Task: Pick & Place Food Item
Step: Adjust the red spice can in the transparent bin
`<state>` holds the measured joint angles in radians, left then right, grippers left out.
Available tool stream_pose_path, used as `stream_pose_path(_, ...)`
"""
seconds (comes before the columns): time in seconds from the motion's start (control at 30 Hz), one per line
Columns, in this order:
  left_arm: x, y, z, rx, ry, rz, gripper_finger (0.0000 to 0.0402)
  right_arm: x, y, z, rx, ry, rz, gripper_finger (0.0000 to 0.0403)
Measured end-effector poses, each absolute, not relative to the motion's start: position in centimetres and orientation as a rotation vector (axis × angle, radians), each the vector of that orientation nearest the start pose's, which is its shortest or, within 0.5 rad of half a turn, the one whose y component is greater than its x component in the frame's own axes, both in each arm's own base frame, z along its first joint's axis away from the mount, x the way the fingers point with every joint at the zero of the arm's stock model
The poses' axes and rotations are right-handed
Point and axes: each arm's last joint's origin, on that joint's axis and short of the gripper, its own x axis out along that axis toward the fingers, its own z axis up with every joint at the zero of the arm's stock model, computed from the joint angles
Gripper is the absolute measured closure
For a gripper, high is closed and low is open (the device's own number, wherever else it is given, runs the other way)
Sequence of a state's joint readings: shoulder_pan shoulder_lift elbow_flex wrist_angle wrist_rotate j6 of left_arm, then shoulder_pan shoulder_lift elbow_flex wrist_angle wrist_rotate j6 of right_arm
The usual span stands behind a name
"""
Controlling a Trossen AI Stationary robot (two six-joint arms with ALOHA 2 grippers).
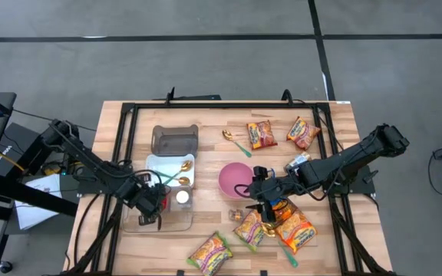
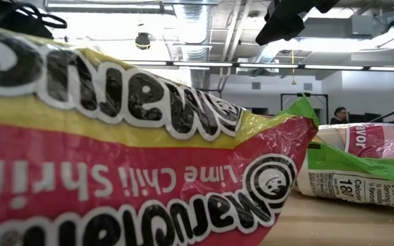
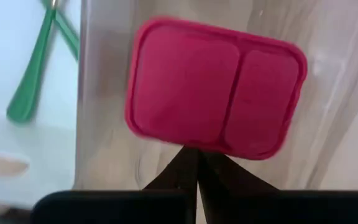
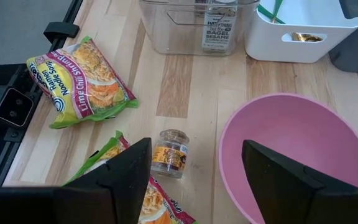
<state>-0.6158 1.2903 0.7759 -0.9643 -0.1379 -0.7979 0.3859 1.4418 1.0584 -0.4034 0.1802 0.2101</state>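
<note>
The left gripper [image 1: 159, 216] hung over the clear bin [image 1: 133, 221] at the front left of the table [image 1: 206, 130], its fingers [image 3: 197, 174] clenched together on the edge of a lid. Just past the fingertips, inside the bin, was the pink lid [image 3: 216, 90] (of what, the view did not show), gripped at its edge. A white tray [image 1: 156, 165] with green-handled spoons [image 1: 176, 175] sat just behind the bin. The right gripper [image 1: 261, 201] hovered with its fingers spread, grasping nothing, beside the pink bowl [image 1: 232, 178] and above a small spice jar [image 4: 169, 154] lying on the wood. Noodle packets lay around it: one [image 1: 290, 228] just under the arm, another [image 1: 211, 253] near the front edge, two more [image 1: 261, 135] at the back.
</note>
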Motion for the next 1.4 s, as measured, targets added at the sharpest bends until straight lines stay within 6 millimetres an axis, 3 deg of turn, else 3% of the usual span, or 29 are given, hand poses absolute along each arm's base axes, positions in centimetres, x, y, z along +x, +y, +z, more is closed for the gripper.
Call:
stream_pose_path(0.43, 17.4, -9.8, 17.4, -0.071, 1.279, 0.204, 0.0401, 28.3, 11.0, 26.1, -0.022, 0.772, 0.115, 0.0159)
stream_pose_path(0.77, 18.9, -9.3, 17.6, -0.060, 1.178, 0.169, 0.0401, 28.3, 11.0, 26.1, -0.022, 0.772, 0.115, 0.0159)
stream_pose_path(1.4, 18.9, -9.3, 17.6, -0.097, 1.213, 0.129, 0.0401, 28.3, 11.0, 26.1, -0.022, 0.772, 0.115, 0.0159)
